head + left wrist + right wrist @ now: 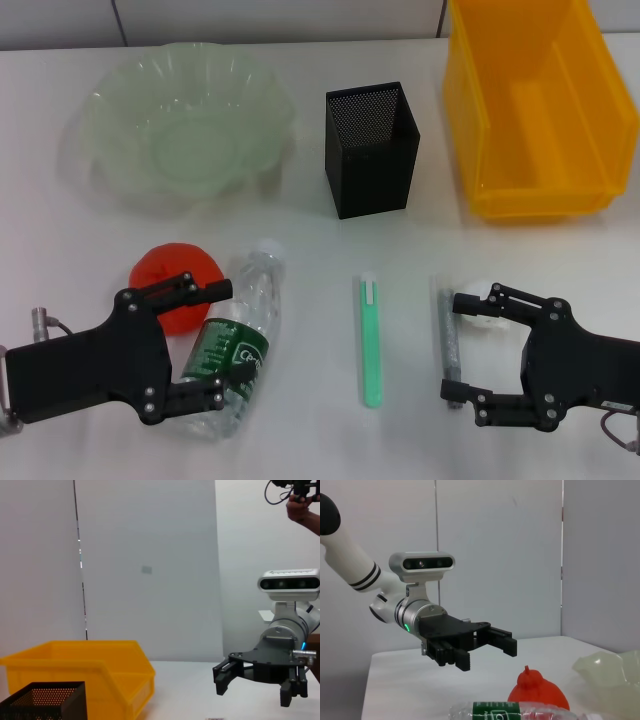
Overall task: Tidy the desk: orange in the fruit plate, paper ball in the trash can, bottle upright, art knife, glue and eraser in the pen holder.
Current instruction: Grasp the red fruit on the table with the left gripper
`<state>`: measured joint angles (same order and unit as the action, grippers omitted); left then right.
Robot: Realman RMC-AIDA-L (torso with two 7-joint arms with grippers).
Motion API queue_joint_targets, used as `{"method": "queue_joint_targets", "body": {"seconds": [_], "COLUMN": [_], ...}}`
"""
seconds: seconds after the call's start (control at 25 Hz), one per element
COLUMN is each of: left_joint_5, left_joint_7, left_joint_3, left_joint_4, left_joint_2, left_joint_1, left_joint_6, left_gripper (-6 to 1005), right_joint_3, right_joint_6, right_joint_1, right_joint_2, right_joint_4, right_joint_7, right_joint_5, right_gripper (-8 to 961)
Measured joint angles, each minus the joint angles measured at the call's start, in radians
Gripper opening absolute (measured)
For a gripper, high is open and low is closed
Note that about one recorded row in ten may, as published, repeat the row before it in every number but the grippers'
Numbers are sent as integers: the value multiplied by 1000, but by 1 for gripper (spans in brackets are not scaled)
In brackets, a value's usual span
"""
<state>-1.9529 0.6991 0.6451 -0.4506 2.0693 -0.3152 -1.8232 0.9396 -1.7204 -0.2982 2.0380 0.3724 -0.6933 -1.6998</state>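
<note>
Left gripper (212, 343) hovers over the lying bottle (238, 345) near the counter's (300, 420) front-left, fingers wide, holding nothing. Orange (178, 280) touches the bottle. Right gripper (462, 347) at front-right, fingers wide, straddles the grey glue stick (448, 335); paper ball (484, 305) beside it. Green art knife lies mid-front. Fruit plate (110, 110), pen holder (372, 150), trash can (540, 195) along the back edge.
</note>
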Motion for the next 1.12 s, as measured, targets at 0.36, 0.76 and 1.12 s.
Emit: {"method": "queue_joint_targets", "body": {"seconds": [0.36,0.76,1.12], "left_joint_5": [1,2,-11], "left_joint_7": [8,78,264], "left_joint_3": [-17,-184,-187], "left_joint_4": [0,16,15], "left_joint_2": [-1,-2,-6], "left_joint_1": [1,5,-12], "left_joint_6": [15,142,321], "left_gripper": [785,783,778], "right_joint_3": [0,1,1], "right_joint_6": [5,7,7], "right_joint_1": [-2,2,3], "right_joint_2": [-1,0,1], "right_joint_4": [1,0,0], "right_joint_7": [0,0,0], "right_joint_5": [0,0,0], "right_gripper": [836,834,831]}}
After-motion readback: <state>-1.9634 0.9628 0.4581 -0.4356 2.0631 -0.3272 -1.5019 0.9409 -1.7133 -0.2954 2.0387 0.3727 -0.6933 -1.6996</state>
